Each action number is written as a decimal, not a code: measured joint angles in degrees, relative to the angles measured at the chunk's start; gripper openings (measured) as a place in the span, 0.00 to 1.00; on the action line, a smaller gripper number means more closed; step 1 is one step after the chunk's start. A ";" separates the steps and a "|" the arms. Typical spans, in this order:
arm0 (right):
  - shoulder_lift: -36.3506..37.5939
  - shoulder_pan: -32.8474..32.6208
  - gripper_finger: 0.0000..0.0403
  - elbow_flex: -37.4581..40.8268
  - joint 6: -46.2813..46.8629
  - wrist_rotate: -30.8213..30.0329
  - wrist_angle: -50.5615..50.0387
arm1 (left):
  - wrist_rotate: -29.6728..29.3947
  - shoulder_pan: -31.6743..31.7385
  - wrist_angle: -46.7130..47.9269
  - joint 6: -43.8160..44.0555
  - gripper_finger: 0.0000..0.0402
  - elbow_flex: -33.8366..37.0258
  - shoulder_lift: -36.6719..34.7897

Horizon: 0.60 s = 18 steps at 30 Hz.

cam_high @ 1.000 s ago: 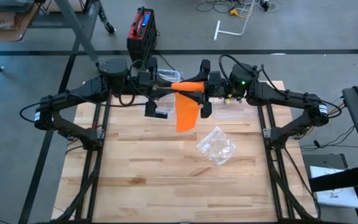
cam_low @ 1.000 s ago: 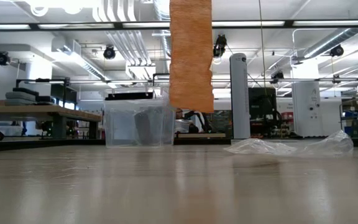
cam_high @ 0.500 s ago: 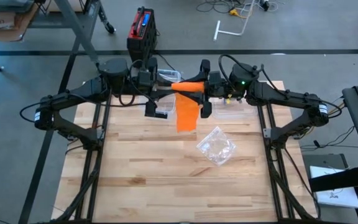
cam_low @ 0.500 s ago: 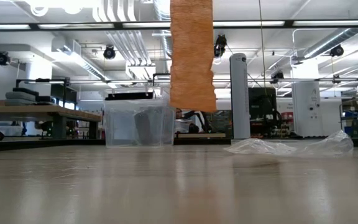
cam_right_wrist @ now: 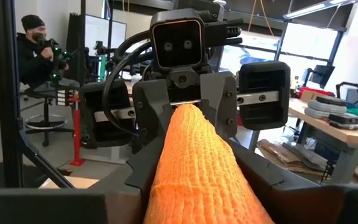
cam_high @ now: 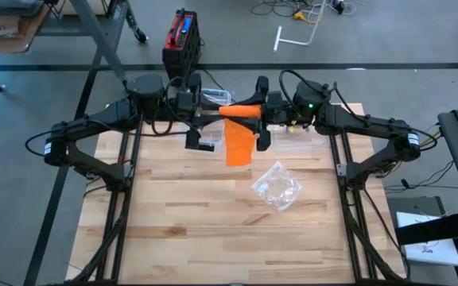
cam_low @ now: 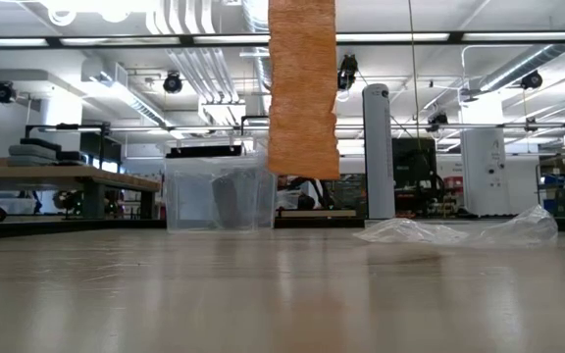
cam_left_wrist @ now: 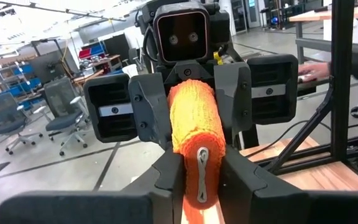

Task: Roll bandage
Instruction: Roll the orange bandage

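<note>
1. My table (cam_high: 213, 230) bears a clear bin (cam_low: 219, 194) and a crumpled bag (cam_high: 277, 187) near its far edge.
2. The bandage (cam_high: 240, 127) hangs high above the table's far side, its loose tail dangling free.
3. My left pincer (cam_high: 221, 111) is narrowed on 1 end of the roll.
4. My right pincer (cam_high: 257, 110) clamps the other end.
</note>
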<state>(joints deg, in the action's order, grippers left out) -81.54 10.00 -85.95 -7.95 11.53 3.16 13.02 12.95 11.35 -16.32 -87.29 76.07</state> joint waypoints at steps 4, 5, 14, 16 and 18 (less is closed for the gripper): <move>0.00 0.00 0.37 0.00 0.00 0.00 0.13 | 0.00 0.00 -0.48 0.63 0.15 0.05 0.00; 0.00 0.00 0.38 0.00 -0.01 0.01 0.11 | 0.00 0.00 -0.49 0.80 0.15 0.07 0.00; 0.00 0.00 0.38 0.00 -0.02 0.00 0.13 | 0.00 0.00 -0.65 0.92 0.18 0.07 0.00; 0.00 0.00 0.38 0.00 0.00 0.00 0.13 | 0.00 0.00 -0.63 0.92 0.17 0.07 0.00; 0.00 0.00 0.37 0.00 -0.02 0.00 0.13 | 0.00 0.00 -0.58 0.94 0.16 0.07 0.00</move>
<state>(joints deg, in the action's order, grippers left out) -81.54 10.00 -85.95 -7.97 11.53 3.29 13.02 12.95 10.77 -15.38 -87.22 76.07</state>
